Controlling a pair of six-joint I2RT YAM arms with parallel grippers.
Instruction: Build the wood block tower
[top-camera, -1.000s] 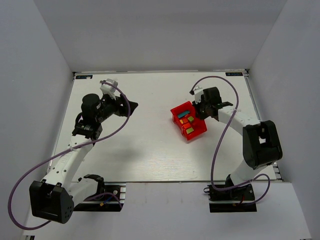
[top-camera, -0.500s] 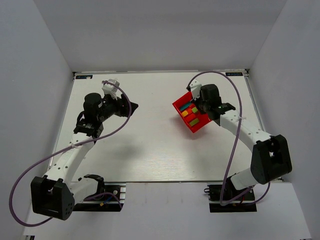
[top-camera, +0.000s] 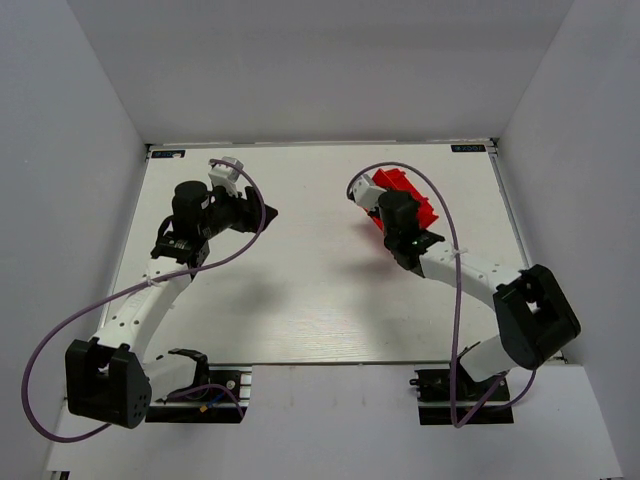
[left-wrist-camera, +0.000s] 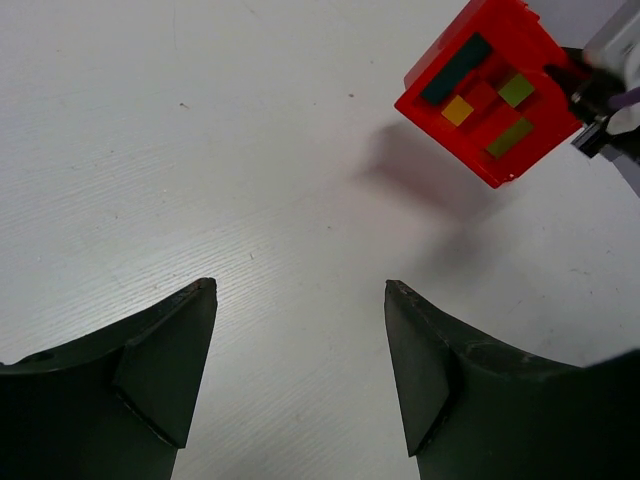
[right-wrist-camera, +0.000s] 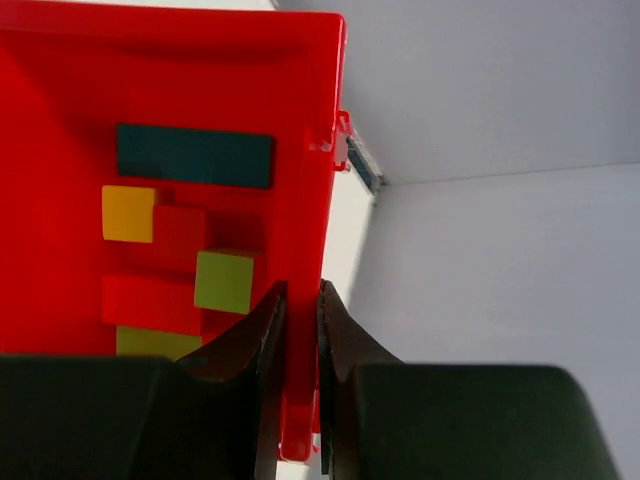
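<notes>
Right wrist: right tool clamped on the red tray rim, wood blocks inside; left tool spread apart

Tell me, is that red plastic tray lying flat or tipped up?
Tipped up: the red plastic tray shows its open side to the left wrist camera, its wall pinched by the right end effector.

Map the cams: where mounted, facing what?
Top external: above and behind, looking down at the table; left arm and right arm visible.
Left wrist: behind the open left end effector, facing the red tray.
Right wrist: behind the right end effector, shut on the tray's wall.
Shared: both wrist views show the wood blocks inside the tray.
</notes>
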